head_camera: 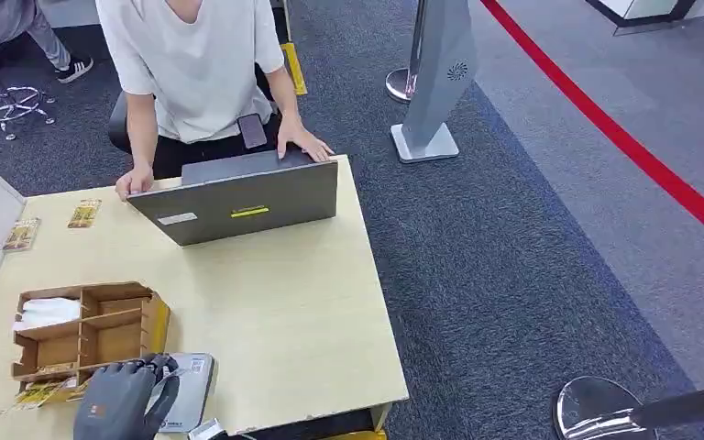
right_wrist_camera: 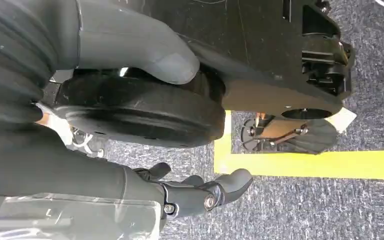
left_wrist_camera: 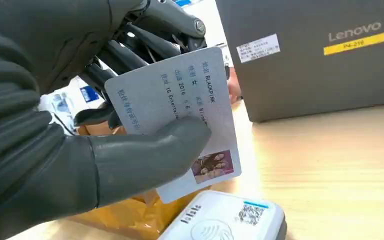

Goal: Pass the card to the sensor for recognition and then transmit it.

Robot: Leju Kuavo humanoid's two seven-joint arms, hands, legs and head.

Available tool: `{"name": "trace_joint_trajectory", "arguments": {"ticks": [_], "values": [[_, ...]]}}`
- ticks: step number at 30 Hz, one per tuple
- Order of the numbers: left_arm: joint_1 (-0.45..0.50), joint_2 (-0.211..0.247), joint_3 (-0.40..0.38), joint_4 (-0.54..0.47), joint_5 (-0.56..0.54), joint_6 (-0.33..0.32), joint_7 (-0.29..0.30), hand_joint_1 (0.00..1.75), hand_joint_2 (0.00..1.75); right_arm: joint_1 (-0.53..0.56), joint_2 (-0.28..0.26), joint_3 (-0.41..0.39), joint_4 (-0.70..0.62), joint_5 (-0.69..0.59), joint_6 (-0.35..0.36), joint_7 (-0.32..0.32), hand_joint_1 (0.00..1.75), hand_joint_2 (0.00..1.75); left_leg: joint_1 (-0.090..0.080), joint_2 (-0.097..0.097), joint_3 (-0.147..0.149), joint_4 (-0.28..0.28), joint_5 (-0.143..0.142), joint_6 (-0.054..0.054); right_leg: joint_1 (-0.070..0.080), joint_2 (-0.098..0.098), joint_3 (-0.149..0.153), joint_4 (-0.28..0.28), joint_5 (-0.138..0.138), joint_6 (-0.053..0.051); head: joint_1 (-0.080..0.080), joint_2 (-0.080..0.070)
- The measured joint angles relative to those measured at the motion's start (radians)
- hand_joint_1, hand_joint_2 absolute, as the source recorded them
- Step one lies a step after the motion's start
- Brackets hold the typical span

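The left robot hand (left_wrist_camera: 80,150) pinches the card (left_wrist_camera: 180,115) between thumb and fingers, just above the reader (left_wrist_camera: 225,222) at the near edge of the tabletop (head_camera: 284,312). The right robot hand (right_wrist_camera: 200,192) hangs over the carpet, fingers apart, holding nothing. A box (head_camera: 87,330) sits beside the reader; a laptop (head_camera: 238,197) stands farther back.

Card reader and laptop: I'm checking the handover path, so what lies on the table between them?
Bare tabletop lies between the card reader and the laptop in the head view; the left wrist view shows the same bare wood.
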Motion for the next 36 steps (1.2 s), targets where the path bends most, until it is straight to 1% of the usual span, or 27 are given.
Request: {"name": "trace_joint_trajectory", "arguments": {"ticks": [7,11,14,20,27,29,32,34,36], "values": [[-0.003,0.007,0.000,0.030,0.013,-0.008,-0.017,1.75,1.75,-0.002,0.004,0.005,0.005,-0.015,-0.002,0.000,0.00,1.75,0.000,0.000,0.000,0.000,0.000,0.000,0.000,0.000,0.001,0.000,0.000,0.000,0.000,0.000],[-0.004,0.007,0.000,0.042,0.022,-0.043,-0.009,1.75,1.75,-0.003,0.004,0.018,0.005,-0.021,-0.001,0.002,0.00,1.75,0.000,0.000,0.000,0.000,0.000,0.000,0.000,0.000,0.000,0.000,0.000,0.000,0.000,0.000],[-0.004,0.007,0.000,0.046,0.026,-0.055,-0.008,1.75,1.75,-0.004,0.004,0.025,0.006,-0.028,-0.001,0.003,0.00,1.75,0.000,0.000,0.000,0.000,0.000,0.000,0.000,0.000,0.000,0.000,0.000,0.000,0.000,0.000],[-0.009,0.007,0.000,0.062,0.050,-0.114,0.006,1.75,1.75,-0.006,0.004,0.039,0.008,-0.036,0.000,0.006,0.00,1.75,0.000,0.000,0.000,0.000,0.000,0.000,0.000,0.000,0.000,0.000,0.000,0.000,0.000,0.000],[-0.024,0.007,-0.001,0.068,0.058,-0.137,0.017,1.75,1.75,-0.007,0.004,0.052,0.010,-0.049,0.002,0.008,0.00,1.75,0.000,0.000,0.000,0.000,0.000,0.000,0.000,0.000,0.001,0.000,0.000,0.000,0.000,0.000],[-0.032,0.006,0.000,0.068,0.048,-0.137,0.024,1.75,1.75,-0.007,0.004,0.052,0.010,-0.049,0.002,0.008,0.00,1.75,0.000,0.000,0.000,0.000,0.000,0.000,0.000,0.000,0.000,0.000,0.000,0.000,0.000,0.000],[-0.045,-0.004,-0.001,0.053,0.001,-0.126,0.034,1.75,1.75,-0.007,0.004,0.054,0.010,-0.054,0.002,0.007,0.00,1.75,0.000,0.000,0.000,0.000,0.000,0.000,0.000,0.000,0.000,0.000,0.000,0.000,0.000,0.000],[-0.058,-0.016,0.000,0.028,-0.034,-0.103,0.032,1.75,1.75,-0.007,0.004,0.058,0.010,-0.061,0.001,0.006,0.00,1.75,0.000,0.000,0.000,0.000,0.000,0.000,0.000,0.000,0.000,0.000,0.000,0.000,0.000,0.000],[-0.081,-0.033,0.005,-0.020,-0.074,-0.071,0.013,1.75,1.75,-0.007,0.004,0.062,0.010,-0.069,0.000,0.005,0.00,1.75,0.000,-0.001,0.000,0.000,0.000,0.000,0.000,-0.001,0.000,0.000,0.000,0.000,0.000,0.000]]}}
